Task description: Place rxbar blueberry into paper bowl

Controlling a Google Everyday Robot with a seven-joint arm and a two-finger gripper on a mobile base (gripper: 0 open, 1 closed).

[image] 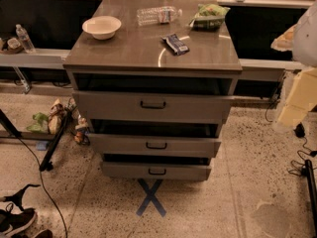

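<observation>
Since the rxbar blueberry (175, 44) lies flat and untouched on the counter (129, 51), right of the middle and roughly midway between the front and rear edges, the task is judged to be at its first step: the reach for the bar. Nothing has yet been grasped. The paper bowl (101, 27) is seen upright near the rear left corner, with nothing in it, well apart from the bar. A clear plastic bottle (157, 15) lies on its side along the rear edge, and a green snack bag (209, 15) is set at the rear right corner; both are near the bar but not touching it. The gripper (296, 100) is made out only as a pale form beyond the counter's right edge, off the counter altogether and well apart from the bar. Whether it is open or closed cannot be told, though the bar is plainly not held by it.

For the next move, the gripper would have to be brought in over the right edge and lowered onto the bar, with its grip set across the narrow width, since the wrapper is thin and lies close to the surface. The green bag should be given room on the approach. Only then can the bar be carried toward the rear left corner and released over the bowl
</observation>
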